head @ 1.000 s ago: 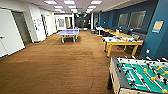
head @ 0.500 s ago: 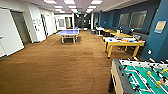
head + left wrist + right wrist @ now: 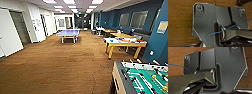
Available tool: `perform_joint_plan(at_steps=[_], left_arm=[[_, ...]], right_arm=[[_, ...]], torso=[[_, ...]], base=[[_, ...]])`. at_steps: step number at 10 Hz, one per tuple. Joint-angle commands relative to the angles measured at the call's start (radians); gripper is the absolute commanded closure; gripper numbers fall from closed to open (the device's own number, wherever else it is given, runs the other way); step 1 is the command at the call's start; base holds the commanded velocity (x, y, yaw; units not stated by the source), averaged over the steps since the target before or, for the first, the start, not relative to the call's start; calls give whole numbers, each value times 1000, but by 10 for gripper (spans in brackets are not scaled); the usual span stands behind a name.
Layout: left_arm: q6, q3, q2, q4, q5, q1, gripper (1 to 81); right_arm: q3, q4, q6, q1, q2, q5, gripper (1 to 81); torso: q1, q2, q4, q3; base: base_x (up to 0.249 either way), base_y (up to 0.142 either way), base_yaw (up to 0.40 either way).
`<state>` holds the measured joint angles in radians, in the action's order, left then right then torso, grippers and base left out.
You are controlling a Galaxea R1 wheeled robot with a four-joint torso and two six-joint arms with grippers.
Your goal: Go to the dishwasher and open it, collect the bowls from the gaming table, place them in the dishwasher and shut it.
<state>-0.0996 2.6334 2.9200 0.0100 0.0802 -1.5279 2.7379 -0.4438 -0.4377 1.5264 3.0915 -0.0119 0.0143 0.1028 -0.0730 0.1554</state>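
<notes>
The gaming table (image 3: 125,43), white-topped with yellow sides, stands at mid-distance on the right; small blue bowls (image 3: 111,40) sit on its near-left end. A foosball table (image 3: 140,77) is near right. Whether either hand is spread or pressed together cannot be told.

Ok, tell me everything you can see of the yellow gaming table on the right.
The gaming table stands on the wooden floor by the blue wall, beyond the foosball table and apart from it. It has a smooth white top, yellow sides and splayed yellow legs, and looks level. Small things lie on the top: something blue near its left end, red or orange pieces further right. They are too blurred to name. Nothing else touches it.
</notes>
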Motion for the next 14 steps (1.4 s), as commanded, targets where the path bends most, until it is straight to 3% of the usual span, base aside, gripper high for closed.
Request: perform_joint_plan(at_steps=[1,14], left_arm=[[8,0,-11,-7,-53,36,10],[9,0,-7,-4,-53,36,10]], right_arm=[[-8,5,-4,-44,8,66,10],[-8,5,-4,-44,6,66,10]], torso=[[0,0,0,0],[-2,0,0,0]], base=[[150,0,0],[165,0,0]])
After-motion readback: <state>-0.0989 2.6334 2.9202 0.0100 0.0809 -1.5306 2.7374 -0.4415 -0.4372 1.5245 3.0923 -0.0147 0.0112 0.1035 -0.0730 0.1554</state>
